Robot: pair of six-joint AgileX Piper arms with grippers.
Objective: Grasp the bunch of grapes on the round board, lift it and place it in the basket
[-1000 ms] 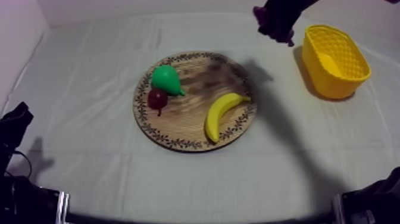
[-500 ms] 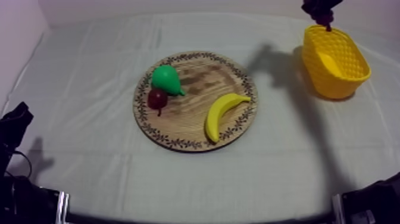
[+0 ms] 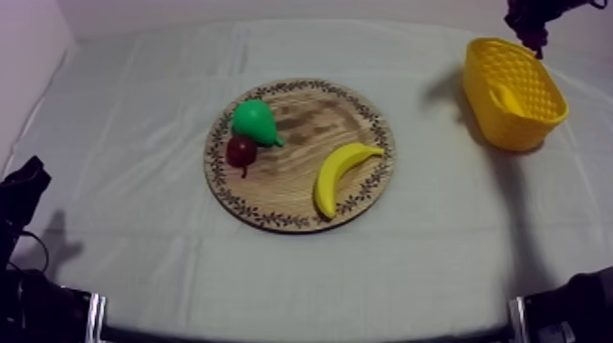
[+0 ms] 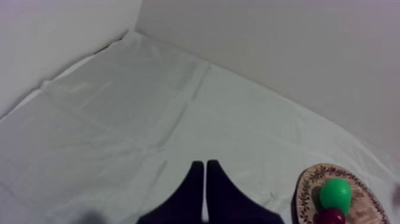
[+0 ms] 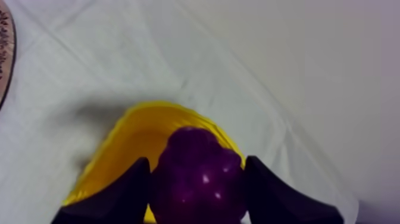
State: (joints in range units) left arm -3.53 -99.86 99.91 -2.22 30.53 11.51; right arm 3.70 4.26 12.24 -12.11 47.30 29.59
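Grapes (image 5: pixel 199 177) over yellow basket (image 5: pixel 126 130); creased grey-white cloth (image 3: pixel 164 265), pale wall (image 4: pixel 297 59).

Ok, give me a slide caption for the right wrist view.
Right claw shut on the bunch of grapes, poised over the yellow basket on the grey-white cloth.

Right tool (image 3: pixel 532 20) with bunch of grapes (image 5: pixel 199 173) moved rightward, now above yellow basket (image 3: pixel 520 128), shadow shifted alongside
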